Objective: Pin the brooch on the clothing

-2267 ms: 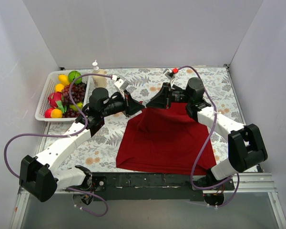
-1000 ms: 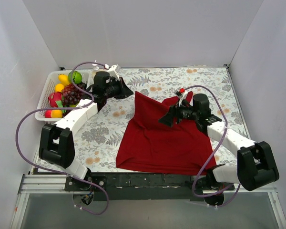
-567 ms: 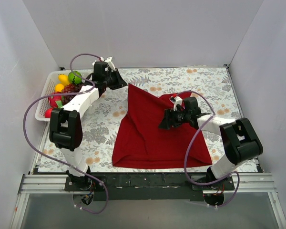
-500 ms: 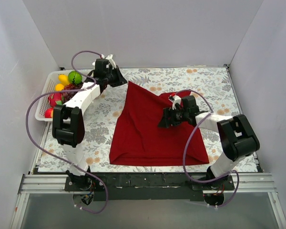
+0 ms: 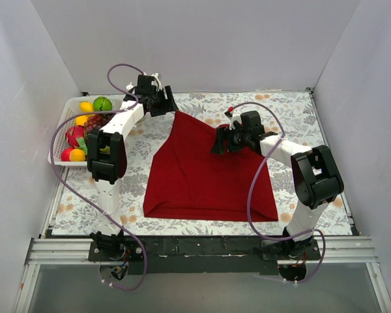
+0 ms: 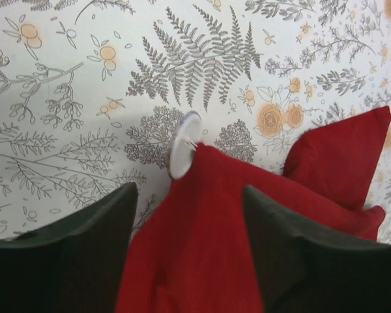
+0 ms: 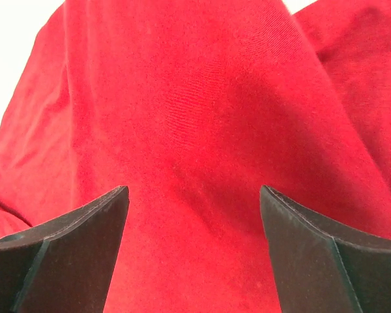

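The left gripper (image 6: 188,195) has its fingers parted around a drawn-up corner of the red shirt (image 6: 202,254). The cloth runs loosely through the gap, so I judge it released rather than pinched. Just ahead of the fingertips, the small white brooch (image 6: 184,145) stands tilted on its edge against the tip of that corner, probably because its pin has caught the fabric. Beyond it lies the flowered tablecloth (image 6: 202,59). The right gripper (image 7: 192,190) is spread wide and holds nothing. It hovers over the middle of the shirt, likely ready to press the cloth flat.
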### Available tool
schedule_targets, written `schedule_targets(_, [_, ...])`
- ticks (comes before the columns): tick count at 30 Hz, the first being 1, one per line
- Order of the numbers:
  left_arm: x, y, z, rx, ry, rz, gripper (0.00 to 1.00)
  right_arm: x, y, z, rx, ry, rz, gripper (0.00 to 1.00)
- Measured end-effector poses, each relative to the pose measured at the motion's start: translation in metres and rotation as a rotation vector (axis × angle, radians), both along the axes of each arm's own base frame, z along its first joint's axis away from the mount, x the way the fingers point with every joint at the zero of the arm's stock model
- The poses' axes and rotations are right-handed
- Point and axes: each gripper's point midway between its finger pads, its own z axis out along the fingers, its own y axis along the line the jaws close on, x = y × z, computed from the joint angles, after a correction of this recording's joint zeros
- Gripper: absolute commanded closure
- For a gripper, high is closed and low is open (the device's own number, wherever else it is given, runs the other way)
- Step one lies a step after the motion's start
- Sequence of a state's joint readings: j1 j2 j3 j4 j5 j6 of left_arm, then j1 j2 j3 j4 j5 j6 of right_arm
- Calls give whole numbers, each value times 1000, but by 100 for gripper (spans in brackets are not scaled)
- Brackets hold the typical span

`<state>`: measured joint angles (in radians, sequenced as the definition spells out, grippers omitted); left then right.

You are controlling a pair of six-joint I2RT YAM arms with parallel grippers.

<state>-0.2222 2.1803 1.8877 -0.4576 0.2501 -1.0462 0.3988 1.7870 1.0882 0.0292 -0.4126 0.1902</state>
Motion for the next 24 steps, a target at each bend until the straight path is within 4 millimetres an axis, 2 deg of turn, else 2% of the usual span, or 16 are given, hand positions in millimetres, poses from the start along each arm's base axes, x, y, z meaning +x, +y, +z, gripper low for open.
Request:
schedule_targets(1, [-1, 0, -1, 0, 7, -3, 2, 1, -1, 3, -4, -7, -6, 10])
schedule_targets(3, [-2, 0, 2, -5, 4, -11, 2, -1, -5, 9, -17, -14, -18, 10])
schedule_targets(6, [-11, -1, 12, -26, -6, -19, 2, -3, -11, 31, -18, -56, -39, 9])
schedule_targets(9, [-30, -1, 26, -48, -12, -34, 2, -9, -17, 55, -6, -115, -61, 8])
schedule_targets(11, [-51, 1, 41, -66, -19, -41, 2, -16, -23, 71, 1, -150, -84, 8])
schedule_targets(14, [-78, 4, 65, -96, -48, -38, 2, -26, -34, 82, 1, -177, -123, 8])
schedule_targets(18, [-119, 12, 78, -127, -59, -15, 2, -43, -53, 72, -37, -146, -201, 8])
schedule_targets(21, [-153, 21, 72, -133, -31, 15, 2, -57, -69, 57, -80, -92, -274, 8])
schedule_targets(24, [-181, 31, 56, -120, 23, 55, 2, -74, -84, 42, -116, -43, -332, 7])
